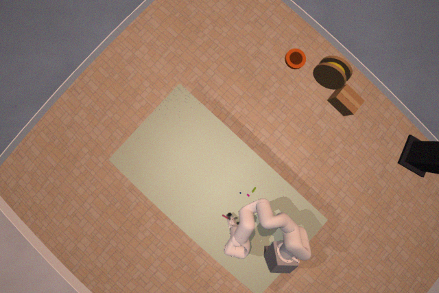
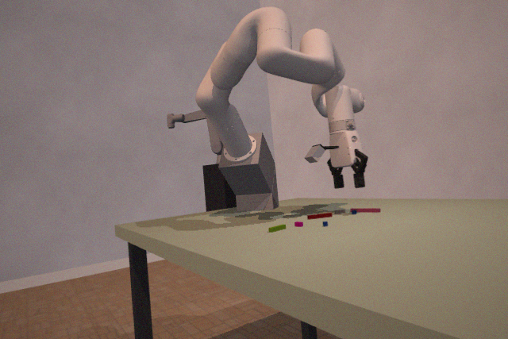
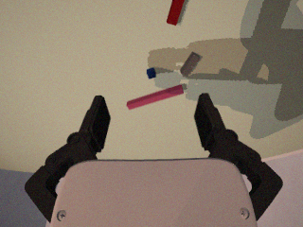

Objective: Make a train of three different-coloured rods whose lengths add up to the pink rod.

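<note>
My gripper (image 2: 348, 186) (image 3: 151, 105) is open and empty, above the table. The pink rod (image 1: 225, 216) (image 2: 366, 209) (image 3: 155, 97) lies flat, ahead of the fingers in the wrist view. A blue rod (image 2: 353, 212) (image 3: 151, 73) and the grey rod (image 3: 190, 63) lie apart beyond it. The red rod (image 2: 320, 215) (image 3: 175, 11) is partly cut off at the wrist view's top edge. A second blue rod (image 1: 240, 193) (image 2: 325, 224), the magenta rod (image 1: 247, 195) (image 2: 298, 224) and the lime rod (image 1: 254, 189) (image 2: 277, 229) lie separately. The arm hides some rods in the top view.
The rods lie on the pale table (image 1: 184, 147) (image 2: 369, 269). The arm's base (image 1: 280, 259) (image 2: 250, 179) stands at one end of the table. The arm's shadow falls across the grey rod's surroundings. An orange pot (image 1: 289, 64) and other furniture stand on the floor away from the table.
</note>
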`<action>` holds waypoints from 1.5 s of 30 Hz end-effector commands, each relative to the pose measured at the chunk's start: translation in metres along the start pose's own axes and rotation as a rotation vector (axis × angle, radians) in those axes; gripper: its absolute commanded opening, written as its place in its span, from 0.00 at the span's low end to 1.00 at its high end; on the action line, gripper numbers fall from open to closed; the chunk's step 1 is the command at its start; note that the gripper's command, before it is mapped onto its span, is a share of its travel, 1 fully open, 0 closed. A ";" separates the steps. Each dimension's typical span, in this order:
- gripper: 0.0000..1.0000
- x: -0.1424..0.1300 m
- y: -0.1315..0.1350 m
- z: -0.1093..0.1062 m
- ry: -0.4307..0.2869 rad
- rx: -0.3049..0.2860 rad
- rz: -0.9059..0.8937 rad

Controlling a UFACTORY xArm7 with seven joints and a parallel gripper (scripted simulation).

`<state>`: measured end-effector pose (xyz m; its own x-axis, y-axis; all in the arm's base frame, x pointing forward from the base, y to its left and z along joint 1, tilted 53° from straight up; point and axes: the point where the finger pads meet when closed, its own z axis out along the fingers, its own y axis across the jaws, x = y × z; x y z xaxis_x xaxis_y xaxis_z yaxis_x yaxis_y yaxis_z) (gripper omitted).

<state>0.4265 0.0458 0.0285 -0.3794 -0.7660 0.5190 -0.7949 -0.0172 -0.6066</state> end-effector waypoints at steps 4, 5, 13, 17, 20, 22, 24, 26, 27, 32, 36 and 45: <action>1.00 -0.005 0.000 -0.002 0.003 -0.014 -0.249; 1.00 -0.006 0.000 -0.002 0.003 -0.015 -0.269; 1.00 -0.006 0.000 -0.003 0.003 -0.015 -0.317; 0.24 -0.006 0.000 -0.003 0.003 -0.015 -0.318; 0.24 -0.006 0.000 -0.003 0.003 -0.015 -0.318; 0.24 -0.006 0.000 -0.003 0.003 -0.015 -0.318; 0.24 -0.006 0.000 -0.003 0.003 -0.015 -0.318; 0.24 -0.006 0.000 -0.003 0.003 -0.015 -0.318; 0.24 -0.006 0.000 -0.003 0.003 -0.015 -0.318; 0.24 -0.006 0.000 -0.003 0.003 -0.015 -0.318; 0.24 -0.006 0.000 -0.003 0.003 -0.015 -0.318; 0.24 -0.006 0.000 -0.003 0.003 -0.015 -0.318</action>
<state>0.4277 0.0504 0.0264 -0.1134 -0.7202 0.6844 -0.8818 -0.2444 -0.4033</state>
